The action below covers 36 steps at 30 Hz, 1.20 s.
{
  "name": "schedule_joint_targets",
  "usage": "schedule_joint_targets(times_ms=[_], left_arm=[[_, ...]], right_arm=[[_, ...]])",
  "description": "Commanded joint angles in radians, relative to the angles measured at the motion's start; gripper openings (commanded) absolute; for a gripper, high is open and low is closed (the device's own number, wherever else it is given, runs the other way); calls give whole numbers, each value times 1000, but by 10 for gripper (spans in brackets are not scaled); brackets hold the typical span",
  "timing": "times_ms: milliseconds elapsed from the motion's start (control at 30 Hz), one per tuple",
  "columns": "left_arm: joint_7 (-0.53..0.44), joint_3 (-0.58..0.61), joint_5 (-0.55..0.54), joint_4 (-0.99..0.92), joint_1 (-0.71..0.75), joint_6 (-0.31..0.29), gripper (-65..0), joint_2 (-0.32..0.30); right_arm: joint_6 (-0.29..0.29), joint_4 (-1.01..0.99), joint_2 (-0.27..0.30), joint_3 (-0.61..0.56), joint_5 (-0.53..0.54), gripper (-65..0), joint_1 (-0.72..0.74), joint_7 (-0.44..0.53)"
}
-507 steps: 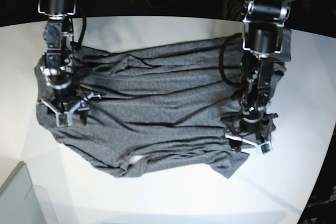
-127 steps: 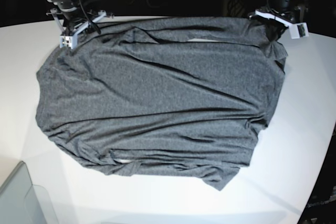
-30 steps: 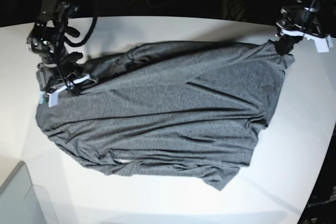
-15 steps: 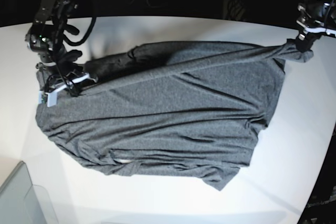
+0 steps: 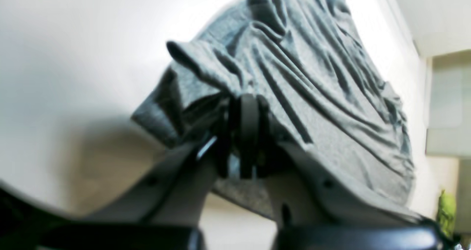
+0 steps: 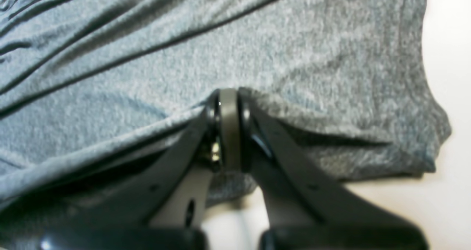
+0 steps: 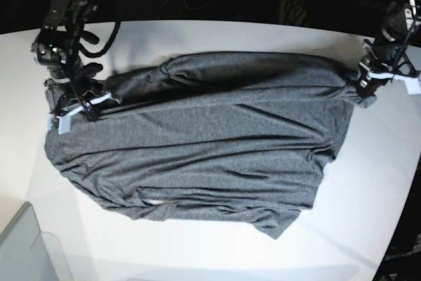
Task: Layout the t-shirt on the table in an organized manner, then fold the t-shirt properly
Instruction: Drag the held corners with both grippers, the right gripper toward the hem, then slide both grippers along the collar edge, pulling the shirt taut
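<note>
2 arms raised | left pincer (image 7: 363,83), right pincer (image 7: 77,106) each clamped on t-shirt (image 7: 197,143) edge | table (image 7: 368,182)

Glossy white table (image 7: 368,182) with a curved far edge. Dark heather-grey t-shirt (image 7: 204,149) spread across the middle, wrinkled, reaching close to the far edge and both sides, its far part doubled over itself. Translucent grey bin (image 7: 29,251) at the near left corner. Bare white surface along the near edge.
</note>
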Motion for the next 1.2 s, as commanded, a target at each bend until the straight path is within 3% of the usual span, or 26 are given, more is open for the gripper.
schedule_joint_targets(times_ms=[0,133,433,667,967,1167], left_arm=[[31,-12,-2,-27,-27,8,-650,-13],[138,-12,-2,-153,-104,2,-650,-13],[160,-4,143,-196,-156,0,-647,-11],[160,1,147,-197,-159,0,-505,-11],[160,67,146,-196,-157,0,-482,-13],[160,62,147,-196,-154,2,-362,-14]], right_arm=[[3,15,8,3,7,-650,9,25],[3,15,8,3,6,-650,6,25],[3,13,6,-3,6,-650,-32,25],[3,12,6,-5,6,-650,-62,25],[3,-27,11,-5,4,-650,-82,25],[3,-34,11,-5,4,-650,-100,25]])
